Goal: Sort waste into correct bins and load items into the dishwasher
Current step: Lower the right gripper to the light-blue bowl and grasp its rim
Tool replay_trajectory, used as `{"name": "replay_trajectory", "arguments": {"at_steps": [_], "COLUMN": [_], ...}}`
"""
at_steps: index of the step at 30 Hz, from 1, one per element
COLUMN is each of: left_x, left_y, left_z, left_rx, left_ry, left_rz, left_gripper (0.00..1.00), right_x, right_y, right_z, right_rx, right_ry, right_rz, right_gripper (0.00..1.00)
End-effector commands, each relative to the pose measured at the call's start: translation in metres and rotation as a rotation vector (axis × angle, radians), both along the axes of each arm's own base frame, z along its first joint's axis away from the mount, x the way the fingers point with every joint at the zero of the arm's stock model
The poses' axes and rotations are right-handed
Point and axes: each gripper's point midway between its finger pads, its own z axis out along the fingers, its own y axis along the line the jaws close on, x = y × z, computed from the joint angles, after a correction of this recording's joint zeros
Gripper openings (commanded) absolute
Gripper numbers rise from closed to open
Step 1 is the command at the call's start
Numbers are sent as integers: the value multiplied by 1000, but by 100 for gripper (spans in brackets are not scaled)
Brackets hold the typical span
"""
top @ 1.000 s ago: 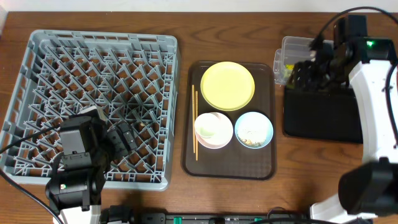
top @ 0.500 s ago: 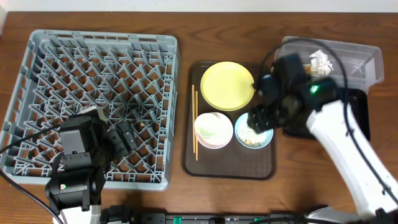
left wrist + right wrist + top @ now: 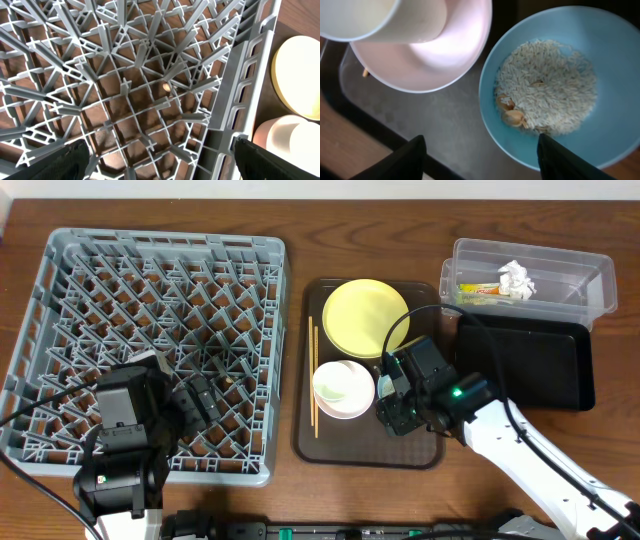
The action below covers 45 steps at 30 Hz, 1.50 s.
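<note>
My right gripper is open and low over the brown serving tray. It covers the light blue bowl in the overhead view. In the right wrist view the gripper straddles the near rim of the light blue bowl, which holds white rice and beige crumbs. The white bowl with the small cup in it sits just to the left. The yellow plate and chopsticks lie on the same tray. The tissue and wrapper lie in the clear tub. My left gripper is open and empty over the grey dish rack.
The black tray lies right of the brown serving tray, just below the clear tub. The left wrist view shows the rack lattice under the open left gripper, and the yellow plate beyond the rack wall.
My right arm has swung from the clear tub down and left to the light blue bowl. The tissue now shows lying in the tub. The left arm has not moved.
</note>
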Motion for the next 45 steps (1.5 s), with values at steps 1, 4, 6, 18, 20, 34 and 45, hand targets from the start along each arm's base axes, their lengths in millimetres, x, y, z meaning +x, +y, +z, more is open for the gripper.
{"name": "replay_trajectory", "arguments": {"at_steps": [1,4,6,18,20,34,45], "left_x": [1,1,1,1,1,1,1], "left_y": [-1,-1,-1,-1,-1,-1,-1], "left_z": [1,0,0,-1,-1,-1,-1], "left_rx": [1,1,0,0,0,0,0], "left_ry": [2,3,5,8,8,8,8], "left_rz": [-3,-3,-3,-3,-3,-3,-3], "left_gripper": [95,95,95,95,95,95,95], "right_x": [1,5,6,-1,-2,-1,10], "right_y": [1,4,5,9,9,-4,4], "right_z": [-7,-9,-12,-41,-43,-65,-49], "right_rx": [5,22,27,15,11,-74,-35], "right_ry": [-7,-26,-36,-18,-12,23,-9], "right_rz": [-29,-35,-33,-10,-10,-50,-88], "right_gripper": [63,60,60,51,46,13,1]}}
